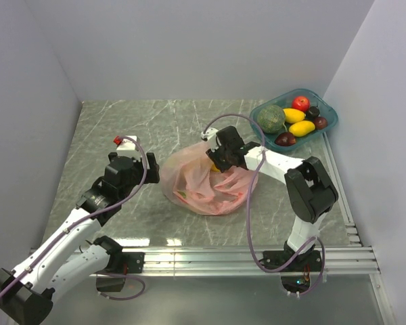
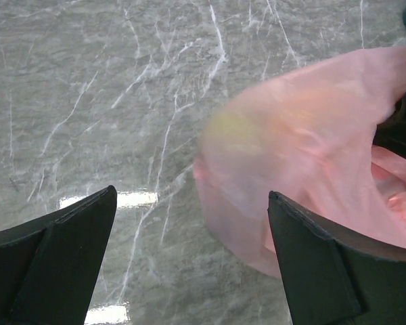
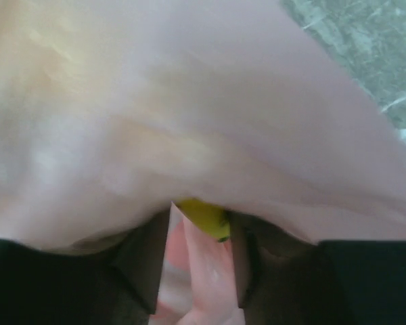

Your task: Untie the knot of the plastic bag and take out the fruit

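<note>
The pink plastic bag (image 1: 204, 184) lies crumpled mid-table with my right gripper (image 1: 220, 161) pushed into its top. Pink film (image 3: 189, 101) drapes over the fingers in the right wrist view. Between them sit a yellow fruit tip (image 3: 204, 217) and a fold of pink plastic, and my right gripper (image 3: 199, 223) is closed on them. Another yellow patch shows through the bag (image 2: 304, 135) in the left wrist view. My left gripper (image 2: 193, 196) stands wide open and empty just left of the bag, well above the table (image 1: 137, 170). I cannot make out the knot.
A teal tray (image 1: 329, 123) at the back right holds a dull-green melon (image 1: 272, 117), a red apple (image 1: 300, 103), two yellow fruits (image 1: 301, 127) and dark ones (image 1: 285, 139). White walls close in the left, back and right. A metal rail (image 1: 257, 256) runs along the near edge.
</note>
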`<move>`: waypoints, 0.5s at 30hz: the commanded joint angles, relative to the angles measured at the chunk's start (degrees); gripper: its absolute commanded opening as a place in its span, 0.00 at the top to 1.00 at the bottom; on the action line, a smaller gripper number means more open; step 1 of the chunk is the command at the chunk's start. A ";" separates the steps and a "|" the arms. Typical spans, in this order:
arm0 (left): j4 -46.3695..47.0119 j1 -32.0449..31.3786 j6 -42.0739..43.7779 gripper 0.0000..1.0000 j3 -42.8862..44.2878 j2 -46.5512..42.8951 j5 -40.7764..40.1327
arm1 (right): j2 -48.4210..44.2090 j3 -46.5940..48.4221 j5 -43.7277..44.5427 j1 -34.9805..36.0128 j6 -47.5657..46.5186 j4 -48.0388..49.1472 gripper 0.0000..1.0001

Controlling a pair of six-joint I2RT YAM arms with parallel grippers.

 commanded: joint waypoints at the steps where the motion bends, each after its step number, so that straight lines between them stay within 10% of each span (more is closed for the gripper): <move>1: 1.41 0.29 1.20 0.01 0.22 0.14 1.77 | -1.51 -0.34 -3.13 0.36 0.46 0.35 0.66; 5: 1.76 0.29 1.37 0.01 0.13 0.14 3.26 | -3.97 -3.14 -2.26 1.59 2.21 1.32 0.97; 15: 3.07 0.20 1.99 0.01 -0.13 0.84 8.00 | -16.18 -6.84 6.60 9.84 8.80 -5.78 1.00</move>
